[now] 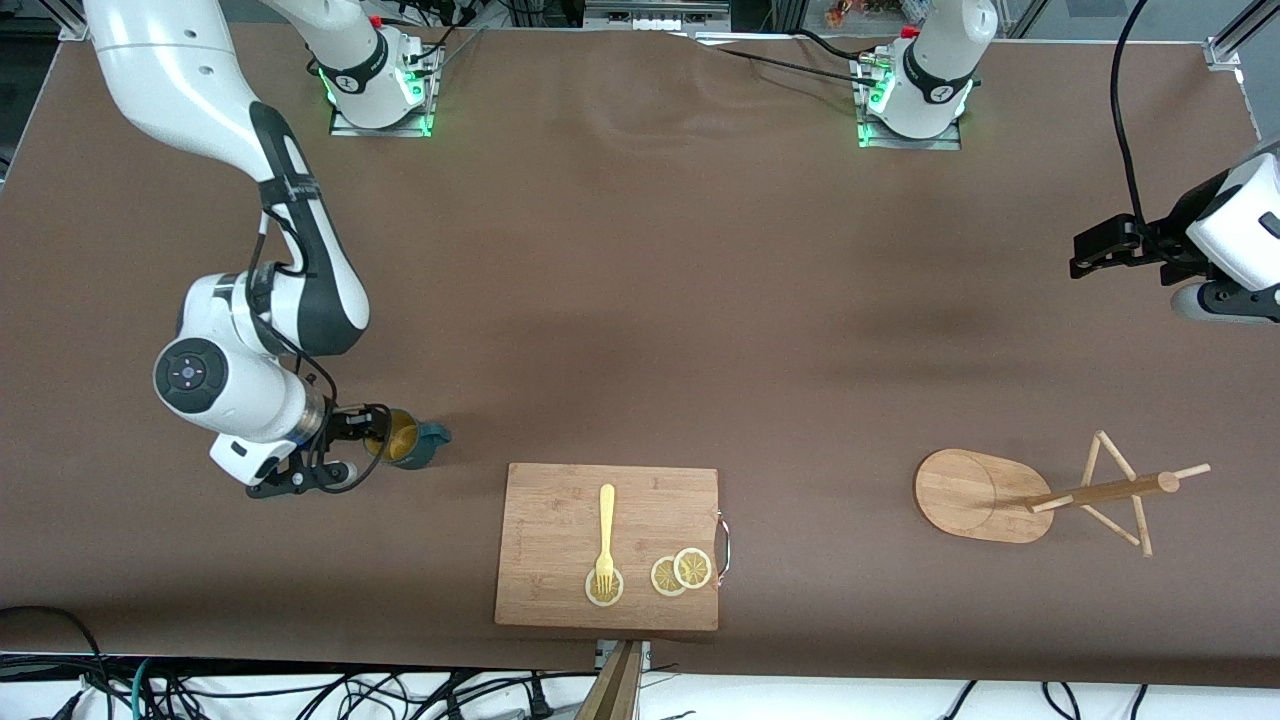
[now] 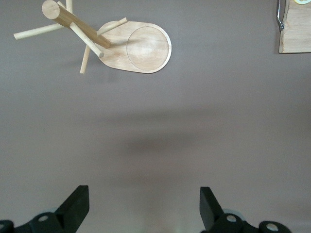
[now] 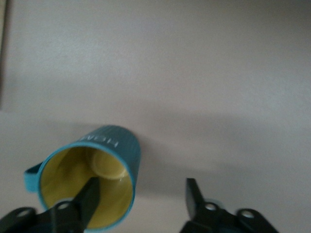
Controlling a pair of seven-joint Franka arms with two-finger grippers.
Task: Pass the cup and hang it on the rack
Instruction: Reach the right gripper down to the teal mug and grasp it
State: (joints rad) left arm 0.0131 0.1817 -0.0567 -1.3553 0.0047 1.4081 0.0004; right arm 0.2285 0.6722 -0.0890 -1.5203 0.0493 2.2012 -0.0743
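Gripping cup (image 1: pixel 408 440), upright on bench (image 1: pixel 640 300) beside cutting board (image 1: pixel 607 546): right hand (image 3: pixel 141 199) nearly fully open, one finger inside rim, not clamped; pinch wall squarely. Left hand (image 2: pixel 144 206) wide open, empty, waiting near rack (image 1: pixel 1050 492)

– Where's the cup (image 1: pixel 408 441)?

– I see it toward the right arm's end of the table, beside the cutting board (image 1: pixel 607 546). It is dark teal and smooth, yellow inside, with its handle pointing toward the board.

– And the rack (image 1: pixel 1040 492)?

– It stands toward the left arm's end, a light bamboo tree with an oval base, a round post and thin angled pegs, all bare.
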